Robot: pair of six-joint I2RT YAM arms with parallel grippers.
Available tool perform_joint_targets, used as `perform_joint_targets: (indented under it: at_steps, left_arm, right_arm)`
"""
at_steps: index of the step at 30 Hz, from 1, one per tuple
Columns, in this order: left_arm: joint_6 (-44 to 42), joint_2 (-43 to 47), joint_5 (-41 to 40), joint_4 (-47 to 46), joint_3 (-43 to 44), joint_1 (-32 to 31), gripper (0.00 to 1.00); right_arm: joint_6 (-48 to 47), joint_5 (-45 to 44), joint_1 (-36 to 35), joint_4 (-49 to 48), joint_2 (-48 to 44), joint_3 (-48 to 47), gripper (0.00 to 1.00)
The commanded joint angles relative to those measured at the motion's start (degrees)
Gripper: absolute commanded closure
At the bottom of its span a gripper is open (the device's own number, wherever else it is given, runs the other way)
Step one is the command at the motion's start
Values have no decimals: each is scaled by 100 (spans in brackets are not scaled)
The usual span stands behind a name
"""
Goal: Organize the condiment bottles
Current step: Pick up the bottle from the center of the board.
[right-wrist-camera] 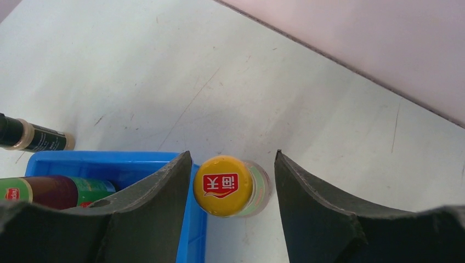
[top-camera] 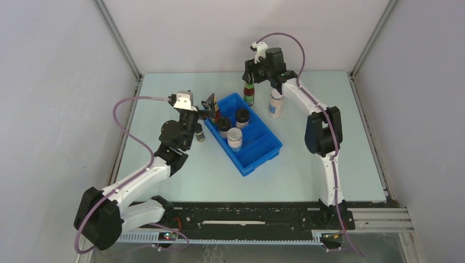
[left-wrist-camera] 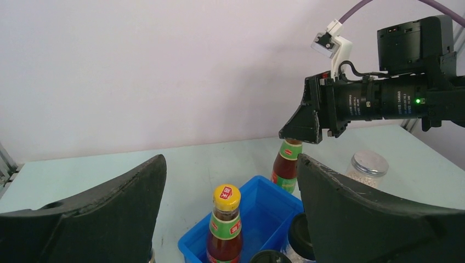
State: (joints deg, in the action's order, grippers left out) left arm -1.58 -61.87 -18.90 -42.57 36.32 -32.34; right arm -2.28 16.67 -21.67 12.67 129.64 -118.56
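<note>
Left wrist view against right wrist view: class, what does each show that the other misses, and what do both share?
Left wrist only: the right tool from outside, and a pale jar with a silvery lid. Right wrist only: a small dark jar, and the yellow cap from above, between the fingers. Both: the blue tray, the sauce bottle inside it, and the sauce bottle beyond it under the right tool.

The pale green tabletop bears a blue divided plastic tray, a tall dark-red bottle, a pale white-capped jar and a small dark jar.
</note>
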Motion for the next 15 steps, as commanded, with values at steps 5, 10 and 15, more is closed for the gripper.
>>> perform_joint_targets:
  at_steps: [5, 10, 15]
  left_arm:
    - [-132, 26, -99, -287, -78, 26, 8]
    - [-97, 51, -99, -287, -106, 30, 8]
    - [-61, 87, -108, -305, -157, 30, 8]
  right_arm:
    - [-20, 47, -78, 9, -2, -39, 35]
    - [-19, 40, -91, -23, -76, 101, 37]
    - [-9, 36, -90, -98, -165, 295, 41]
